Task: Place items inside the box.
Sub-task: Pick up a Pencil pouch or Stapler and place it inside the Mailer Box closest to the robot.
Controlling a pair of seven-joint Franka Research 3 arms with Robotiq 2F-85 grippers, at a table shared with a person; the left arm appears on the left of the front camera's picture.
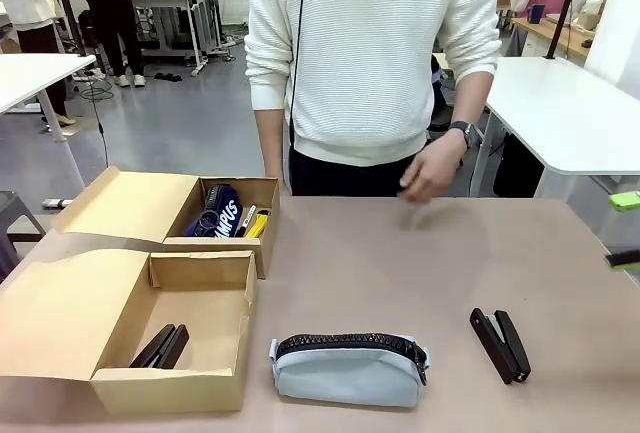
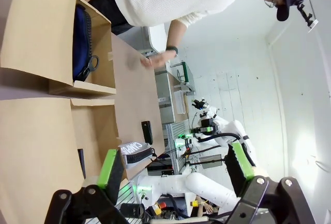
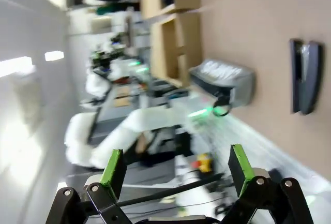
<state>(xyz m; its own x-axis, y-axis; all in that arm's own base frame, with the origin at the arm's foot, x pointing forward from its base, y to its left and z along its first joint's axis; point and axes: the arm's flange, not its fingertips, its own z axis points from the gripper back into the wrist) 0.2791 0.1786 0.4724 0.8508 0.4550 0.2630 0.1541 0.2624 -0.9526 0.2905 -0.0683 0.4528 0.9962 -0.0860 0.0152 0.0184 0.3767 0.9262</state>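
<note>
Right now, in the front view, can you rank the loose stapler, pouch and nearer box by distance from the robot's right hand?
From the right hand, at the right edge:
1. Black stapler, on the table's right.
2. Grey-blue pouch, front middle.
3. Nearer box, front left.

white "AMPUS" lettering, on dark blue object

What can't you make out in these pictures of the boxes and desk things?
Lettering on the dark blue object: front view, too small, partly behind the far box's wall.
Black stapler in the near box: front view, near end behind that box's front wall.
Zip pouch and table stapler: right wrist view, smeared by motion blur.
Person's hand: front view, blurred, fingers indistinct.
</note>
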